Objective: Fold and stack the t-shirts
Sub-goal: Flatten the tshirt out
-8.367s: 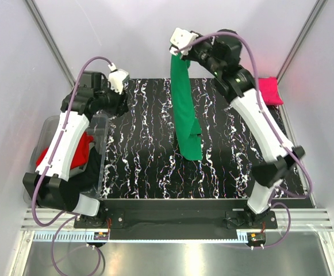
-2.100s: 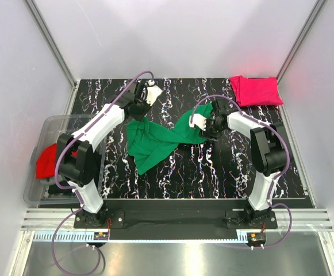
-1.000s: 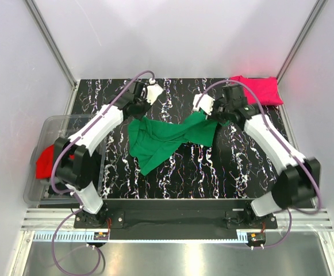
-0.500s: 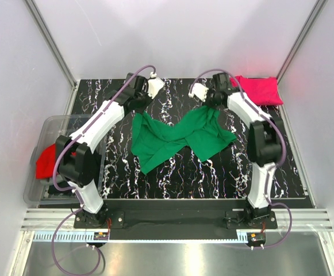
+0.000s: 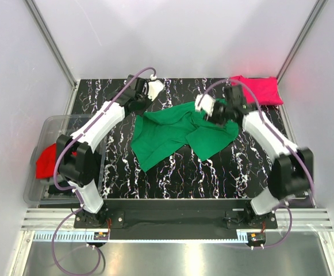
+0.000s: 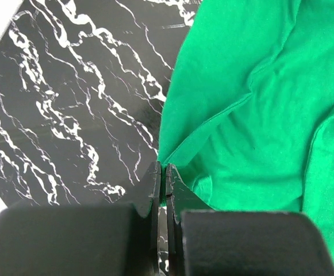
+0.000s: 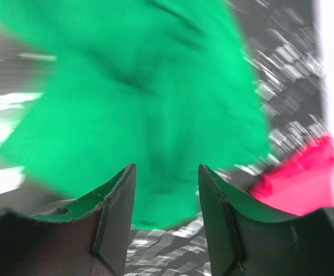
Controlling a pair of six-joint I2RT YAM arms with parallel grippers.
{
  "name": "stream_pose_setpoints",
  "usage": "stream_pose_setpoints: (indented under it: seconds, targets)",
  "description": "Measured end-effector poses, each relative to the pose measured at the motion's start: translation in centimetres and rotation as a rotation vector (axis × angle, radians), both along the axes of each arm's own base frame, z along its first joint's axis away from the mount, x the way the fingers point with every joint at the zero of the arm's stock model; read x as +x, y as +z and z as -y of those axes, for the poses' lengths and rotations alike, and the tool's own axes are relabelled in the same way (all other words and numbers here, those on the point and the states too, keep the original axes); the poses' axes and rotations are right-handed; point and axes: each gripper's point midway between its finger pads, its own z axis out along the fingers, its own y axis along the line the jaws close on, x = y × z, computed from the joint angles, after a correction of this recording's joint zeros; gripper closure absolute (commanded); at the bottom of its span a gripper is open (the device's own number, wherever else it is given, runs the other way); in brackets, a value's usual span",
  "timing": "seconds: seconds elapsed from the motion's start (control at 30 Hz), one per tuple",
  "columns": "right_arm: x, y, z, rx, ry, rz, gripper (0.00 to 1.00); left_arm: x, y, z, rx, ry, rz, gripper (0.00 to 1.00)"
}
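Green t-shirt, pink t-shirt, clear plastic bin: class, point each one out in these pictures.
green t-shirt (image 5: pixel 172 132), top external view, middle of the crumpled cloth.
pink t-shirt (image 5: pixel 264 91), top external view, centre of the folded cloth.
clear plastic bin (image 5: pixel 54 121), top external view, its far wall.

Bright, even overhead light, soft shadows. Right wrist: green t-shirt (image 7: pixel 144 86) ahead of jaws motion-blurred. Left wrist: sharp.

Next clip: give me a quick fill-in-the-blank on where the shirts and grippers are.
The left gripper is ____ on the edge of the green t-shirt.
The right gripper hangs ____ above it.
The folded pink t-shirt lies at the far ____ corner of the table.
The red t-shirt lies ____ the clear bin.
Missing: shut, open, right, inside.
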Motion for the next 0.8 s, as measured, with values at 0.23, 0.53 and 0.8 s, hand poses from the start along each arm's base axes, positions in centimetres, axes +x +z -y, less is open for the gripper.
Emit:
stream_pose_setpoints:
  seconds: [0.23, 0.53, 0.8]
  targets:
    - [-11.3, -4.3, -4.6, 0.075, 0.218, -0.245, 0.51, -0.5, -1.0, -0.3, 0.013, 0.002, -0.025, 1.0]
    - [-14.2, -10.9, -5.2, 0.051, 0.214, -0.503, 0.51, -0.7, -1.5, -0.4, 0.019, 0.003, -0.035, 1.0]
    - [-15.2, -12.0, -6.2, 0.037, 0.255, -0.522, 0.51, -0.8, -1.8, -0.7, 0.03, 0.011, -0.038, 1.0]
